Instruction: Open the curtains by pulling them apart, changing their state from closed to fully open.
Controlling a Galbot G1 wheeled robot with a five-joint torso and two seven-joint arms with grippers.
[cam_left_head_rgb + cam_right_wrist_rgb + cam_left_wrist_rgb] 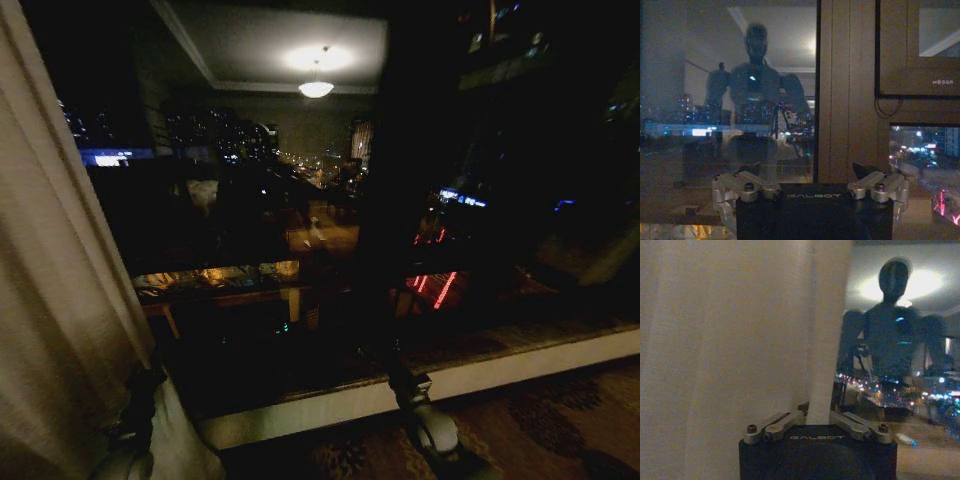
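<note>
One sheer cream-white curtain (50, 280) hangs bunched at the left side of the dark window. Low beside its inner edge is my left gripper (143, 378). In the left wrist view the pleated curtain (730, 340) hangs close in front, and a strip of its edge runs down between the drawn-in jaws of the left gripper (817, 412), which is shut on it. My right gripper (400, 375) is raised in front of the sill, right of centre. It stands open (807, 172) with nothing between its fingers, facing the bare glass and a wooden frame.
The window glass (300, 200) is uncovered across the middle and mirrors the room's ceiling lamp and the robot. A pale sill (500, 370) runs below it, with patterned carpet (560, 430) in front. A wooden window frame (845, 100) stands ahead of the right gripper.
</note>
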